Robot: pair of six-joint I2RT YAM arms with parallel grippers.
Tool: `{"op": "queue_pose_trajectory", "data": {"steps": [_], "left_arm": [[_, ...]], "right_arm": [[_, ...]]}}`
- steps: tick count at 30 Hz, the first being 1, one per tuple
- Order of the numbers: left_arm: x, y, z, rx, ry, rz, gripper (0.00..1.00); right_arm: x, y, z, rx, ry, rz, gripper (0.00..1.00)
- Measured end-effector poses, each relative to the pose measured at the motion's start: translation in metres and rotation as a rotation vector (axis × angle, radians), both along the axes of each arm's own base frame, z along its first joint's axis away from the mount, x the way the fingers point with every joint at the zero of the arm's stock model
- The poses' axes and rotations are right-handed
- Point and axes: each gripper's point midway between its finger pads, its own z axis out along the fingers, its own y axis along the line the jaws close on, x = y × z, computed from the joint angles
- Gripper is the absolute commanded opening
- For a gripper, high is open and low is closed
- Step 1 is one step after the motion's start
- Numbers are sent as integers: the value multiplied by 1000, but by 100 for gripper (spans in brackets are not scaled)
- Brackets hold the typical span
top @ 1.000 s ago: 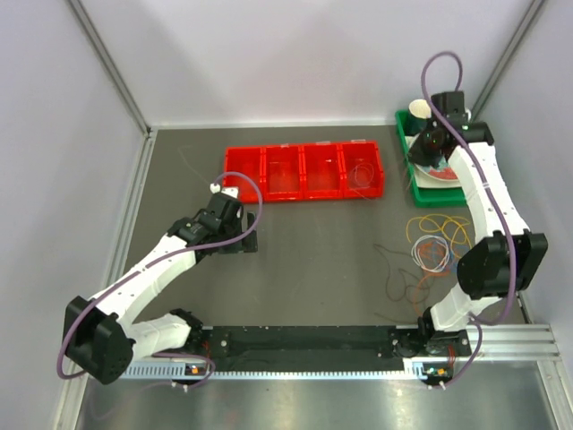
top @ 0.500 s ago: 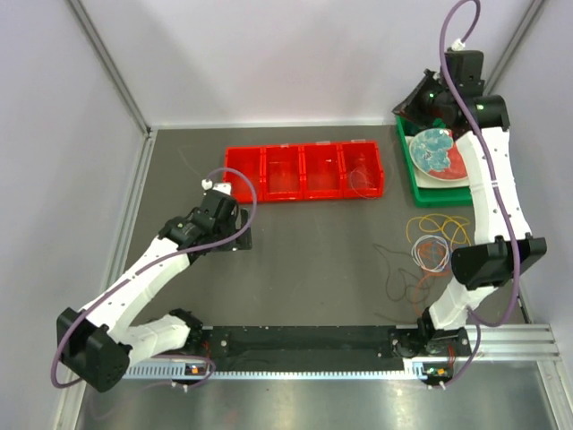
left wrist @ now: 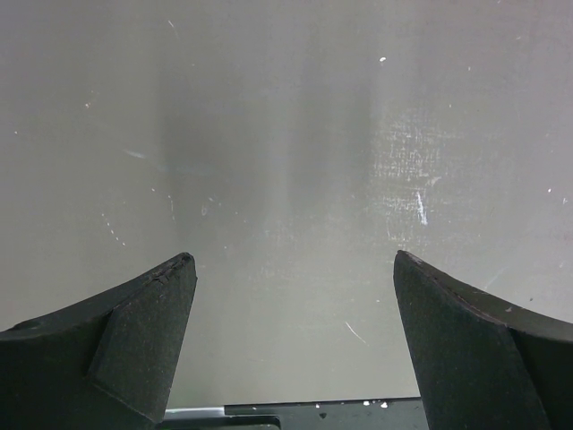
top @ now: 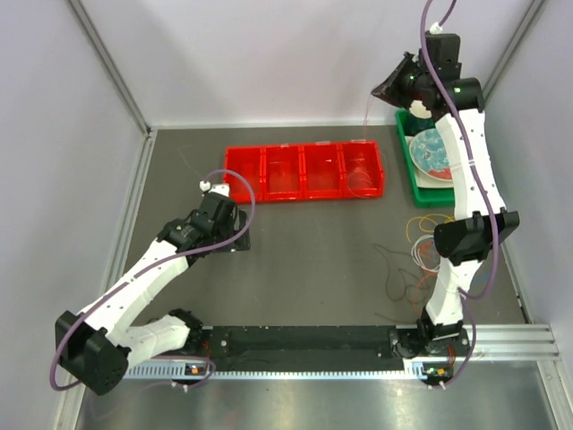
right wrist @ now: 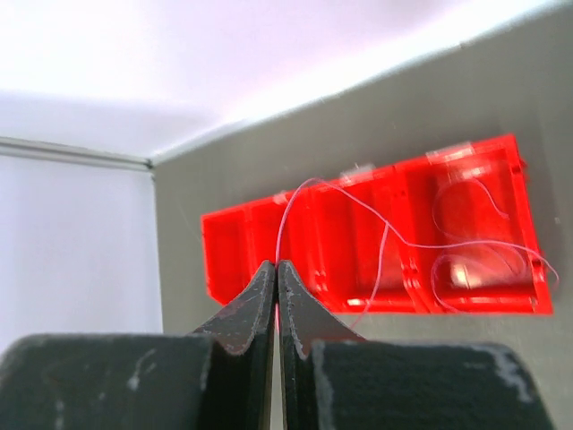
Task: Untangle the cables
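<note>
The red 4-compartment tray [top: 301, 147] lay below the raised right gripper [right wrist: 277, 267], whose jaws pinched 1 pale cable [right wrist: 386, 228] dangling into its end compartment. The left gripper [left wrist: 292, 262] gaped wide, farther from the other cables [top: 431, 240].

We see a pale lilac cable [right wrist: 309, 180] against the bright red bin [top: 302, 172]; right of the bin, orange-yellow loops [top: 423, 224] on the dark grey table [top: 313, 255].

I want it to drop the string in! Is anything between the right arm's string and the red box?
Nothing visible is. The pale cable trails from the shut right gripper towards the red bin, with only open air between them.
</note>
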Motion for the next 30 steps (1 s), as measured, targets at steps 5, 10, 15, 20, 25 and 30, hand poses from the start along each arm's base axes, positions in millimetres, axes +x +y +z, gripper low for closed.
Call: {"op": "queue_pose_trajectory", "data": {"steps": [5,10,15,20,25,30], "left_arm": [[0,0,-1,1,2,0,95],[0,0,-1,1,1,0,95],[1,0,-1,-1,-3,0,95],[3,-2,-7,7,12,-1,95],[3,-2,-10,13,23,-1,95],[3,-2,-10,12,22,-1,95]], "right_arm": [[-3,-10,11,-21,-37,-53,0],[-48,-47,-43,-111,108,-206,0],[-101,-79,-63,-168,188,-311,0],[-120,-87,-38,-150,138,-355,0],[-131,-82,-19,-98,103,-335,0],[-123,-62,-3,-35,55,-255,0]]}}
